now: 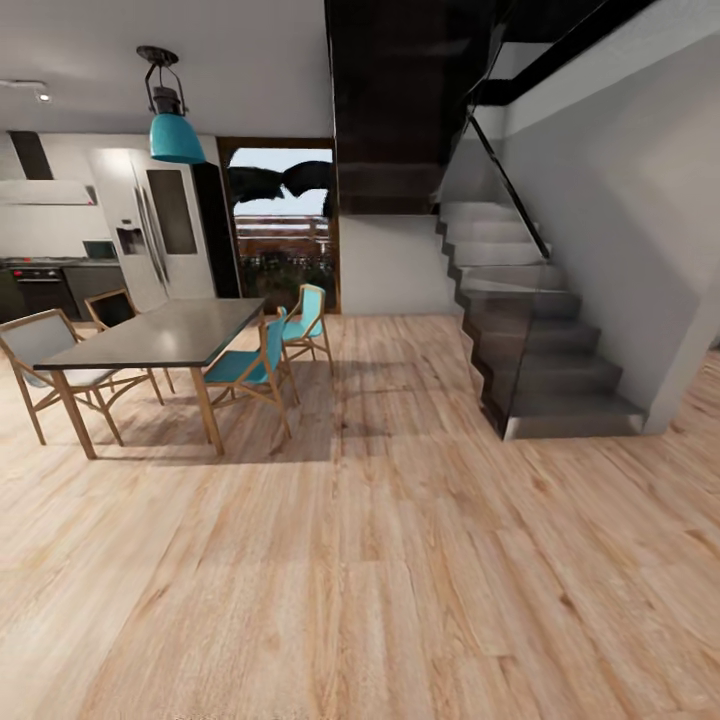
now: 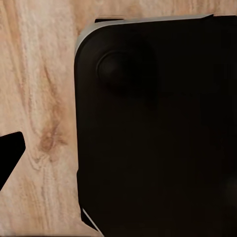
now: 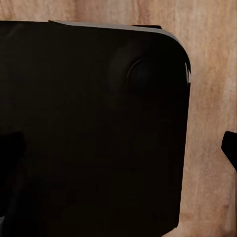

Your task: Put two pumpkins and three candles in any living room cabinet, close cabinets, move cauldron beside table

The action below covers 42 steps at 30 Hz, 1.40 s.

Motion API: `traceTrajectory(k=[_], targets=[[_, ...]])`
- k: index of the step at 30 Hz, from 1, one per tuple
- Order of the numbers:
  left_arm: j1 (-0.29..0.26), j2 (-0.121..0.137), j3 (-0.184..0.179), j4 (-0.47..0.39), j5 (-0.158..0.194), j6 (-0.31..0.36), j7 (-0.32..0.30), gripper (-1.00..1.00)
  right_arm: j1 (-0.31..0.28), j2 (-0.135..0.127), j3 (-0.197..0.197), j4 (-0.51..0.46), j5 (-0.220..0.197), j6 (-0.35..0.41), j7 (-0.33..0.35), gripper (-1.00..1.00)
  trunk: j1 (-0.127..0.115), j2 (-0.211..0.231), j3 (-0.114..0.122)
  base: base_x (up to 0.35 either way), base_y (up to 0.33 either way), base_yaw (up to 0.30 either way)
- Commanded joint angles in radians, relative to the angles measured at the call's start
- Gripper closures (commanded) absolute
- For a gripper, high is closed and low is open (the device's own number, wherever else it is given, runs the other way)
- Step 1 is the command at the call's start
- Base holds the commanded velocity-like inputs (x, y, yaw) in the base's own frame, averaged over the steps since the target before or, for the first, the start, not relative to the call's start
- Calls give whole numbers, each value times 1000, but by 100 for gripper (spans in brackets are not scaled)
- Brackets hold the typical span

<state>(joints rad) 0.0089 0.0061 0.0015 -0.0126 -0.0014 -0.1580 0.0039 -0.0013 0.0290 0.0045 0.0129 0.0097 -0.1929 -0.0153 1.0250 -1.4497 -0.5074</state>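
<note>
**Floor survey: what stands on it**

Ahead of me lies a light wood-plank floor (image 1: pixel 400 560), its boards running away from me into the room. At far left a dining table (image 1: pixel 160 335) with a dark grey top and pale wooden legs stands on it. Two teal-seated chairs (image 1: pixel 262 362) stand at the table's right side, and one pale and one black wooden-framed chair (image 1: pixel 48 350) at its left side. At far right a dark grey staircase (image 1: pixel 540 350) meets the floor with its lowest step. In my wrist views the same planks (image 2: pixel 39 98) run beneath a dark, rounded-cornered body (image 2: pixel 158 133).
</note>
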Motion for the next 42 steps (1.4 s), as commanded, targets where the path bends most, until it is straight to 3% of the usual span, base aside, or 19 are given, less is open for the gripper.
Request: traceTrajectory(k=[1, 35, 42], targets=[[0, 0, 0, -1, 0, -2, 1, -100, 0, 0, 0, 1, 1, -5, -2, -100, 0, 0, -1, 0, 0, 251], [0, -5, 2, -3, 1, -6, -5, -100, 0, 0, 0, -2, 2, -17, 0, -100, 0, 0, -29, 0, 0, 239], [-4, -14, 0, -84, -1, -19, -1, -100, 0, 2, 2, -3, 8, -17, 0, -100, 0, 0, -36, 0, 0, 224]])
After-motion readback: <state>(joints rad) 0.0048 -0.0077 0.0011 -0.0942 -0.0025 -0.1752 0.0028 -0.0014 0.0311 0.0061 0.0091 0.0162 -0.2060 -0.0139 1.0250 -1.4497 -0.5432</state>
